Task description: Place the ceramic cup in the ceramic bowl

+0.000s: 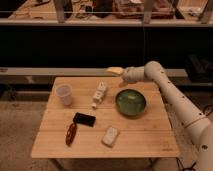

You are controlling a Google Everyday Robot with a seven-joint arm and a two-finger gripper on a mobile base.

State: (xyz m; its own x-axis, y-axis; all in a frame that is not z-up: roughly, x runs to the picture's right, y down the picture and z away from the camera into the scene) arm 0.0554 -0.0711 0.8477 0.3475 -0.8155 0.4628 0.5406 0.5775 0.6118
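Observation:
The ceramic cup (64, 94), small and plain white, stands upright near the left edge of the wooden table (145, 142). The ceramic bowl (131, 102), glossy dark green, sits right of the table's centre with nothing in it. My gripper (116, 71) hovers over the table's far edge, behind and slightly left of the bowl and far to the right of the cup. It is open and holds nothing. The white arm (170, 92) reaches in from the right.
A white bottle-like object (99, 94) lies between cup and bowl. Nearer the front lie a black flat object (84, 119), a reddish-brown elongated item (71, 134) and a small white packet (110, 136). A dark shelf wall rises behind the table.

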